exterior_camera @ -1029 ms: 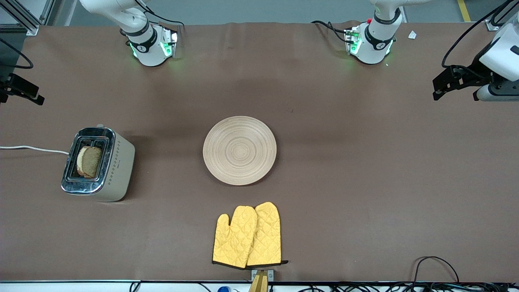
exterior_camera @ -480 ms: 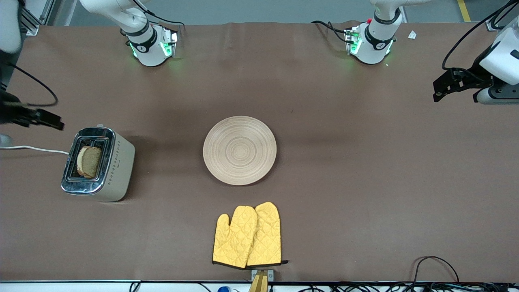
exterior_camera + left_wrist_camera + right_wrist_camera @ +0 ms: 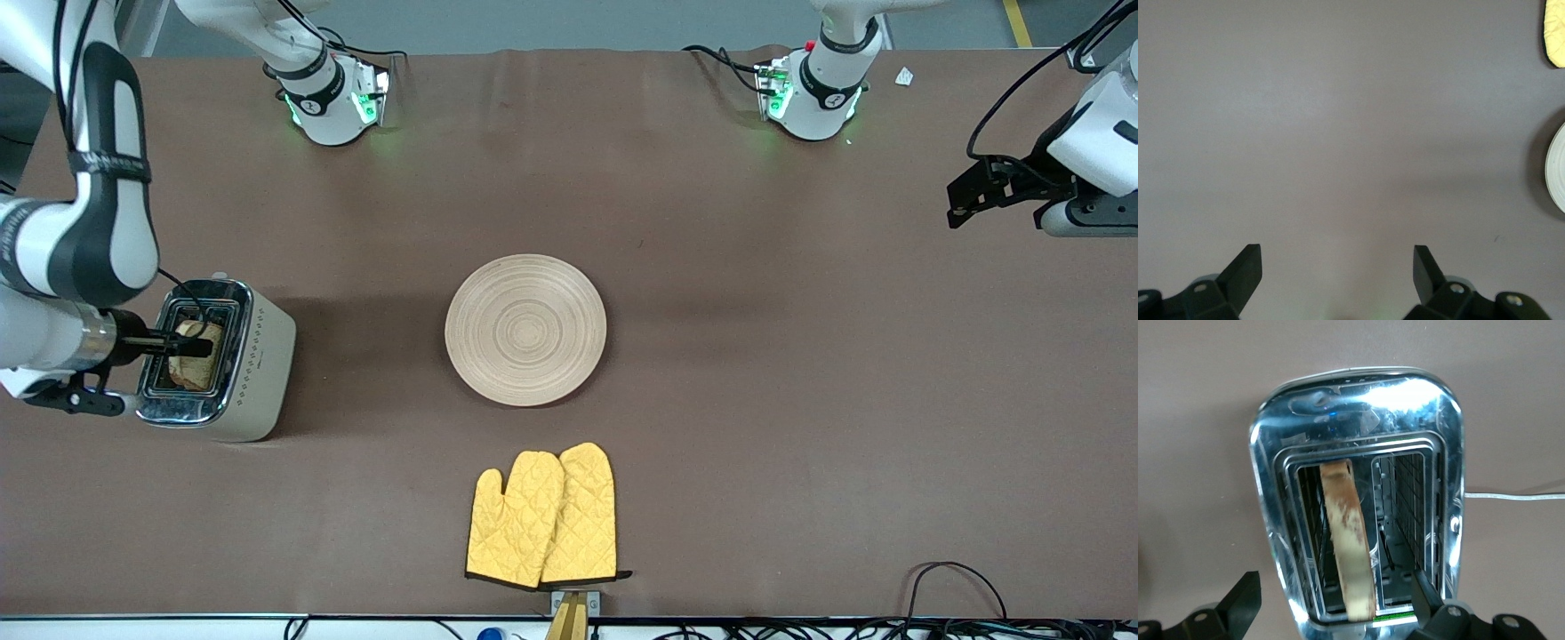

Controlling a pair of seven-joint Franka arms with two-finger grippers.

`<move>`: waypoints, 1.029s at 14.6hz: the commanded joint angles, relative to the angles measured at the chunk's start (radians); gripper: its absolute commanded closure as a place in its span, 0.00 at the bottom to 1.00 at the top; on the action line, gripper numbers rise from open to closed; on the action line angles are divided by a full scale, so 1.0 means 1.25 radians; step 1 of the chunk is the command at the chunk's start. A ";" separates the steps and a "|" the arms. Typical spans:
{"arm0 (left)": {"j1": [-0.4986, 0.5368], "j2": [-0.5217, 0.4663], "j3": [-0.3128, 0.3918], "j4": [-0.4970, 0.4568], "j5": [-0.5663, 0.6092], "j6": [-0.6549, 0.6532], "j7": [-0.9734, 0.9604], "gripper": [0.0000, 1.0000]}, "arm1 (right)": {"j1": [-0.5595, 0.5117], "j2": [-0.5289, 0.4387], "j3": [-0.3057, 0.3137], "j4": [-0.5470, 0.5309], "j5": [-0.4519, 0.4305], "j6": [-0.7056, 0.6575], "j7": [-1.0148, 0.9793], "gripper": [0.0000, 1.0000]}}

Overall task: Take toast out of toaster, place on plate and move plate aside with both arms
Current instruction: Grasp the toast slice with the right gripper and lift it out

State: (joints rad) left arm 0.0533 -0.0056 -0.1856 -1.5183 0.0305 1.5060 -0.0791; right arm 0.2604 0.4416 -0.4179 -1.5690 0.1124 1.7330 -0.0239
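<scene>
The toast (image 3: 197, 373) stands on edge in one slot of a chrome and cream toaster (image 3: 258, 356) at the right arm's end of the table. My right gripper (image 3: 191, 342) is over the toaster top, open and empty. In the right wrist view its fingertips (image 3: 1335, 587) stand wide to either side of the toast (image 3: 1348, 547) without touching it. The round wooden plate (image 3: 525, 330) lies bare at mid table. My left gripper (image 3: 965, 200) is open and empty over bare table at the left arm's end (image 3: 1337, 257). The plate's rim (image 3: 1558, 167) shows at the edge of that view.
A pair of yellow oven mitts (image 3: 544, 518) lies nearer the front camera than the plate; one tip shows in the left wrist view (image 3: 1555, 30). A white cord (image 3: 53, 325) runs from the toaster (image 3: 1358, 393) off the table's end. Brown cloth covers the table.
My right arm has swung in from the table's end and brought its gripper over the toaster's slots. The left gripper has barely moved. Toast, plate and mitts stay put.
</scene>
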 commanded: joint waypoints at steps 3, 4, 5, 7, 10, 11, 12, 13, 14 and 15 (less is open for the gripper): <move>0.002 0.005 0.004 0.011 -0.004 -0.008 0.012 0.00 | -0.019 0.004 0.004 -0.005 0.017 0.003 -0.065 0.64; 0.002 0.006 0.004 0.010 -0.004 -0.008 0.013 0.00 | -0.027 0.004 0.003 -0.005 0.017 0.004 -0.085 0.72; 0.002 0.006 0.005 0.008 -0.004 -0.008 0.013 0.00 | -0.033 0.004 0.004 -0.003 0.017 0.004 -0.100 0.80; 0.002 0.007 0.005 0.008 -0.004 -0.008 0.013 0.00 | -0.029 0.001 0.003 0.011 0.011 -0.001 -0.123 0.90; 0.002 0.008 0.006 0.010 -0.004 -0.008 0.013 0.00 | -0.005 -0.013 0.005 0.046 0.007 -0.008 -0.124 0.92; 0.002 0.008 0.007 0.011 -0.002 -0.008 0.013 0.00 | 0.014 -0.034 0.007 0.056 0.006 -0.020 -0.117 0.92; 0.002 0.008 0.009 0.011 -0.004 -0.008 0.013 0.00 | 0.048 -0.044 0.004 0.070 0.002 -0.058 -0.109 0.92; 0.002 0.008 0.009 0.011 -0.004 -0.008 0.013 0.00 | 0.083 -0.045 0.001 0.096 -0.002 -0.102 -0.083 0.92; 0.002 0.008 0.009 0.011 -0.002 -0.008 0.011 0.00 | 0.104 -0.044 0.003 0.133 -0.004 -0.142 -0.032 0.92; 0.002 0.008 0.009 0.012 -0.002 -0.008 0.008 0.00 | 0.122 -0.043 0.007 0.157 0.000 -0.155 0.021 0.92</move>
State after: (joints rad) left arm 0.0542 0.0027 -0.1784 -1.5184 0.0305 1.5054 -0.0790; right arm 0.3579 0.4044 -0.4108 -1.4271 0.1129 1.5903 -0.0970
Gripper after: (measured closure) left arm 0.000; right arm 0.894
